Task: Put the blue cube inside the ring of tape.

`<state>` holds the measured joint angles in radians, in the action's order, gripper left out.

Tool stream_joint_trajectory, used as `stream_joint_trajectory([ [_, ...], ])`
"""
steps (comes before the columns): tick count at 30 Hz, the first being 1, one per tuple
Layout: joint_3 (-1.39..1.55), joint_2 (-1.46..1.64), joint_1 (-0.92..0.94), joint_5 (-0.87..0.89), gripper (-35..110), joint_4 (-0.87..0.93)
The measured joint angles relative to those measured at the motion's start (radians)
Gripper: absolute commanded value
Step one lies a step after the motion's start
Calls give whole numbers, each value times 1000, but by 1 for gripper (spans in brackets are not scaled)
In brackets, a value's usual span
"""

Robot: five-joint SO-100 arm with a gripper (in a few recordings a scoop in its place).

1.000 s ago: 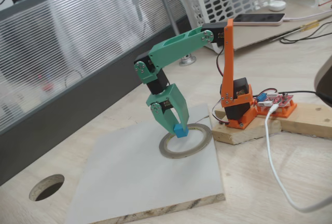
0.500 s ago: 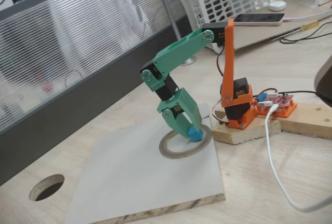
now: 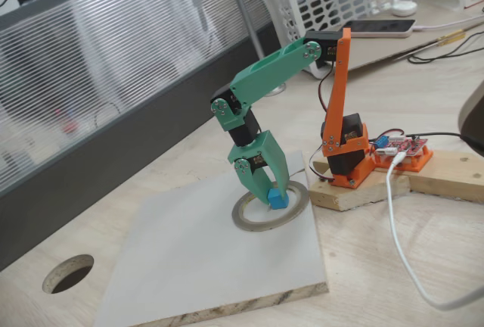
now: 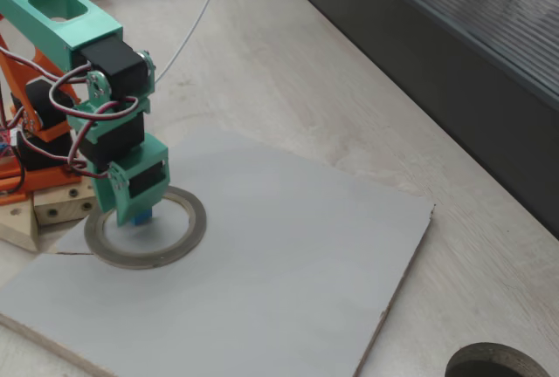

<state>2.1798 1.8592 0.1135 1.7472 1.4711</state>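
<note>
Pale wood covers the table, and on it lies a flat grey-white board whose near edge shows raw plywood layers in a fixed view. Behind it runs a ribbed translucent panel on a dark base, blurring whatever stands beyond.

On the board's right part in that view lies the ring of tape, a thin grey-tan hoop. The green arm reaches down from its orange base, and the gripper points into the ring's opening. The blue cube sits between the green fingers at their tips, inside the ring near its far right side. The fingers look closed on the cube, though whether the cube rests on the board or hangs just above it is hard to tell.

In a fixed view from the other side, the gripper hides nearly all of the blue cube; a small blue sliver shows below the green finger. The ring of tape is partly covered by the gripper on its far left part. The arm's upper link is cut off at the top left edge, and the orange base is cropped too.

A round hole through the table lies near the left corner; in the other view the hole is cut off by the bottom edge. A white cable trails across the right side.
</note>
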Motion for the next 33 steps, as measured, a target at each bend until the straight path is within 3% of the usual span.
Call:
stream_joint_trajectory([
  [7, 0, 0, 0, 0, 16, 0],
  [17, 5, 0, 0, 0, 38, -3],
  [33, 3, 0, 0, 0, 39, -3],
])
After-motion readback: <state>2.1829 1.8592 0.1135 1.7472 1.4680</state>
